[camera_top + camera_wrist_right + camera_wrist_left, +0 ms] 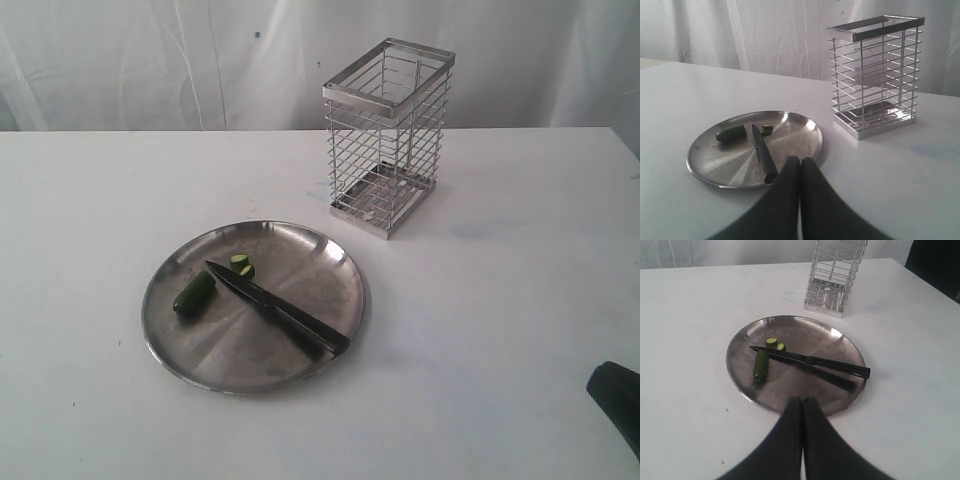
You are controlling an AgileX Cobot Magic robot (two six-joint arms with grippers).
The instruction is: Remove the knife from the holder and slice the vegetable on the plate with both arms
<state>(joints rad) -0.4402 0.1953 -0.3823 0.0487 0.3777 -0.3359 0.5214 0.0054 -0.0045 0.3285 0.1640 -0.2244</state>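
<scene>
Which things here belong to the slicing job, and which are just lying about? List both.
Job: knife, vegetable, two cut slices, plate, holder.
Not the job: white table, curtain behind it.

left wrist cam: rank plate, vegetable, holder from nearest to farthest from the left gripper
1. plate: its near rim sits by the tips of the shut left gripper.
2. vegetable: lying on the plate, beside the tip of the knife.
3. holder: standing beyond the plate's far rim.
</scene>
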